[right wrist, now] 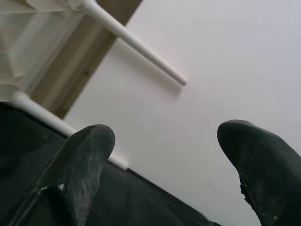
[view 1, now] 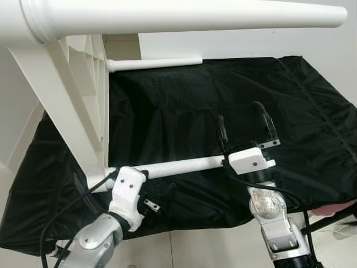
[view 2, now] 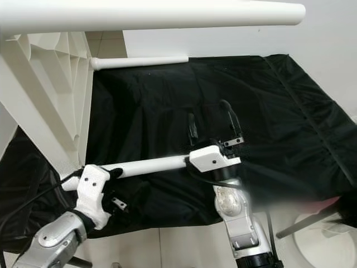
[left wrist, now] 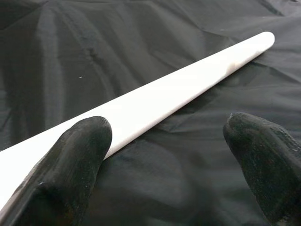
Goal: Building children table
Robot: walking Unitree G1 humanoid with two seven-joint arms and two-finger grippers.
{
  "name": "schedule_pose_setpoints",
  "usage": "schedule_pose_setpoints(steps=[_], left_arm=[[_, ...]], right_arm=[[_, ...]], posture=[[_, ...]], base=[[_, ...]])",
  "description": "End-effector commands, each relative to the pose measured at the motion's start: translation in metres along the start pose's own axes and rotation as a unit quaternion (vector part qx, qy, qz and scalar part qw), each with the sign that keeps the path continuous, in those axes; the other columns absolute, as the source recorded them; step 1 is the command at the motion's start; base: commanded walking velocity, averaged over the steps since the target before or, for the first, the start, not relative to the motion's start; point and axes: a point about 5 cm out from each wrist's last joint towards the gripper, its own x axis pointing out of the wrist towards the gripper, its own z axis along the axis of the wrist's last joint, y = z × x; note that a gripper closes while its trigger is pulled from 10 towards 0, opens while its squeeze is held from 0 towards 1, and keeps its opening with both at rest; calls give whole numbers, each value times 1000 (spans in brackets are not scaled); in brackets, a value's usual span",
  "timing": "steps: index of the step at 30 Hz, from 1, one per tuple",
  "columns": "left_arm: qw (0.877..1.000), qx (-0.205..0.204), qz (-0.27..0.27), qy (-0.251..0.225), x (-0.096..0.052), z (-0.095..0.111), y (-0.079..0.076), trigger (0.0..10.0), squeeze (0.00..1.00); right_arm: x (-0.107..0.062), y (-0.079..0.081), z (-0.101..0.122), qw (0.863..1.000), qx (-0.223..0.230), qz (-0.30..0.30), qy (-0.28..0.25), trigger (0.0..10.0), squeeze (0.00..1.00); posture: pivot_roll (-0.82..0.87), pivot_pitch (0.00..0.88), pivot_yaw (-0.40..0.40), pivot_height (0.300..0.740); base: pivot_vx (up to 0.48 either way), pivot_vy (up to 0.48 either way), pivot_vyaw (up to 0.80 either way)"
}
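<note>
Sideways on a black cloth (view 1: 184, 106) stands a white plastic children's table (view 1: 83, 100), its ribbed underside facing the robot's right. Three legs show, all pointing right. Lowest leg (view 1: 178, 166) runs level just above the cloth. Left gripper (view 1: 146, 192) sits at that leg's socket end, fingers spread; in the left wrist view one finger (left wrist: 70, 169) lies against the leg, the other stands well apart over cloth. Right gripper (view 1: 245, 131) is at the leg's free end, its white wrist block touching or just in front of the tip, cannot tell which. Its fingers (right wrist: 80, 165) point up and away, wide apart, holding nothing. Beyond it, a second leg (view 1: 153, 63) lies near the cloth's far edge. Uppermost leg (view 1: 189, 17) passes overhead, close to the camera. Pale wall behind.
</note>
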Motion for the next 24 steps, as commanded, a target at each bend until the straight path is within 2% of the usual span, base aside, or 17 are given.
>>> schedule_pose_setpoints(steps=[1, 2, 4, 5, 6, 8, 9, 10, 17, 20, 24], left_arm=[[999, 30, 18, 1, -2, 0, 3, 10000, 0], [998, 51, 25, -2, -3, 1, 4, 10000, 0], [997, 59, 41, 0, -4, 0, 7, 10000, 0], [996, 66, 55, -3, -3, 0, 9, 10000, 0], [996, 66, 55, -3, -3, 0, 9, 10000, 0], [993, 92, 66, -8, -1, 0, 11, 10000, 0], [993, 92, 66, -8, -1, 0, 11, 10000, 0], [992, 103, 66, -8, 1, -1, 10, 10000, 0], [989, 135, 45, -30, 13, 1, 2, 10000, 0], [990, 128, 55, -30, 14, -1, 4, 10000, 0], [989, 131, 57, -31, 14, -4, 5, 10000, 0]], right_arm=[[-2, 1, 2, 1000, 21, 8, 2, 10000, 0], [-2, 1, 2, 999, 41, 6, 12, 10000, 0], [-5, 2, -1, 995, 90, 3, 41, 10000, 0], [-8, 7, -5, 989, 132, 6, 70, 10000, 0], [-8, 7, -5, 989, 132, 6, 70, 10000, 0], [-16, 21, -17, 962, 232, 29, 144, 10000, 0], [-16, 21, -17, 962, 232, 29, 144, 10000, 0], [-19, 25, -21, 953, 256, 27, 161, 10000, 0], [-21, 28, -33, 945, 270, 9, 185, 10000, 0], [-20, 28, -32, 944, 273, 10, 185, 10000, 0], [-16, 27, -27, 951, 260, 27, 167, 10000, 0]], posture=[[49, 94, 8, 740], [49, 94, 8, 740], [49, 92, 9, 740], [46, 92, 11, 740], [46, 92, 11, 740], [45, 91, 11, 740], [45, 91, 11, 740], [43, 90, 12, 740], [32, 86, 24, 740], [29, 82, 26, 740], [25, 80, 29, 740]], base=[[0, 0, 0], [0, 0, 0], [0, 0, 0], [0, 0, 0], [0, 0, 0], [0, 0, 0], [0, 0, 0], [0, 0, 0], [0, 0, 0], [0, 0, 0], [0, 0, 0]])
